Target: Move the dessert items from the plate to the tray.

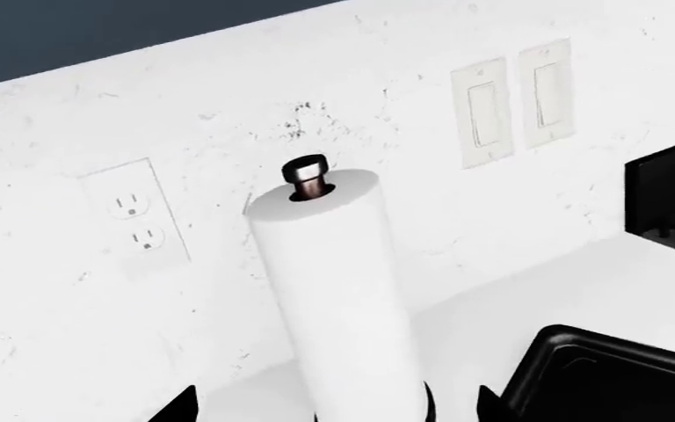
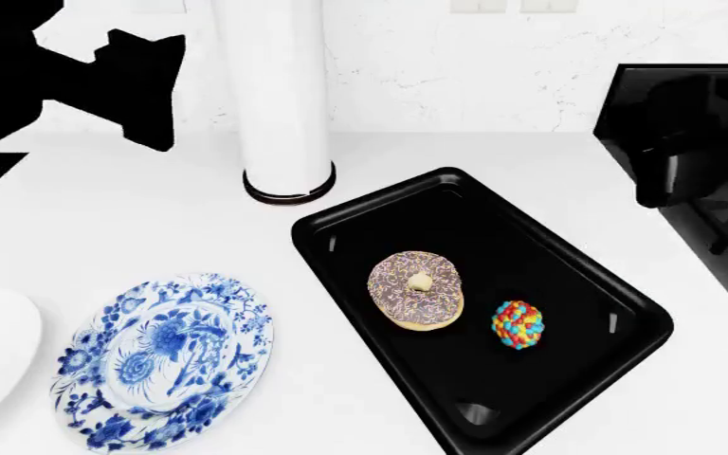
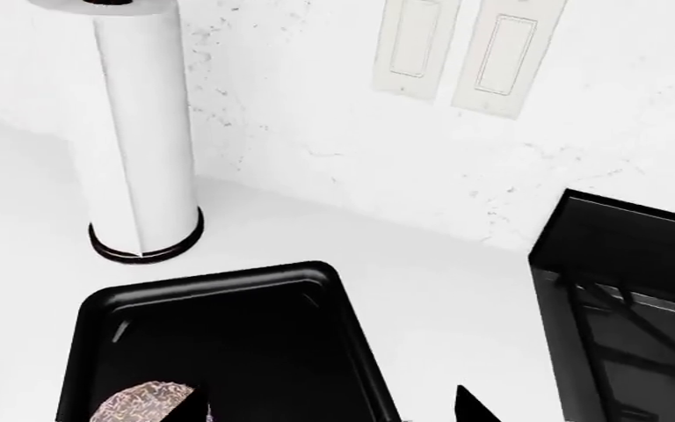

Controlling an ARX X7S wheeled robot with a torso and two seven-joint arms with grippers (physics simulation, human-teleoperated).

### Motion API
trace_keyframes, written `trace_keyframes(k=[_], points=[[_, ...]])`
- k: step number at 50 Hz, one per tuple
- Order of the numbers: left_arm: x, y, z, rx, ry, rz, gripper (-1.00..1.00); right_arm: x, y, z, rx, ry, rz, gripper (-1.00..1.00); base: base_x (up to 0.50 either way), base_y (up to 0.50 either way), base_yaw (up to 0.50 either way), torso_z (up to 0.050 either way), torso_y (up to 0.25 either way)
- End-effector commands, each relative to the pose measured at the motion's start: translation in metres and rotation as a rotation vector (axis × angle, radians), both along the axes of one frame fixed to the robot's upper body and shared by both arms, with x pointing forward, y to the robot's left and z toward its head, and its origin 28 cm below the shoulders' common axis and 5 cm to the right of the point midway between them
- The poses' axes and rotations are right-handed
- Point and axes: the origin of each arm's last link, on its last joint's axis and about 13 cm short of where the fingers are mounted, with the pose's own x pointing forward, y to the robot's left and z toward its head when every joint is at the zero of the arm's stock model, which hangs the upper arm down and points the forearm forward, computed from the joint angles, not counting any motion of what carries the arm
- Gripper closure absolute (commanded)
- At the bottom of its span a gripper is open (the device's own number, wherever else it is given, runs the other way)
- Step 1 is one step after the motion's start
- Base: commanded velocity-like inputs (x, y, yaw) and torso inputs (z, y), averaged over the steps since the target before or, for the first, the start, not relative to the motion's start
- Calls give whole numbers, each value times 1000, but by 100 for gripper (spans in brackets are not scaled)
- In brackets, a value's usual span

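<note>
White counter (image 2: 149, 218), task looks finished: donut (image 2: 417, 289) and candy ball (image 2: 518, 324) both lie in tray (image 2: 338, 223).
Patterned plate (image 2: 162, 365) bare; both claws' tips apart, holding nothing; next likely just retreat.

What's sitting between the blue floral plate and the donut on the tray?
In the head view, only bare white counter and the tray's raised black rim lie between the blue floral plate and the donut. Nothing else stands there.

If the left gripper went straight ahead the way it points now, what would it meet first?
Most likely the paper towel roll: in the left wrist view it stands upright, centred between the left gripper fingertips. Depth is unclear, and the wall lies behind it.
</note>
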Motion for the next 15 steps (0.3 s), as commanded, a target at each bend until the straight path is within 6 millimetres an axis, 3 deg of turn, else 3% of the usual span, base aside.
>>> trace_keyframes(k=[1,15], points=[[-15,13,3,-75,22,99,-100,-15,-10,11,76,-155,-77,-100,0,0,0,0,0],[-34,19,25,-102,-34,86,-100,-26,-14,15,122,-255,-57,-100,0,0,0,0,0]])
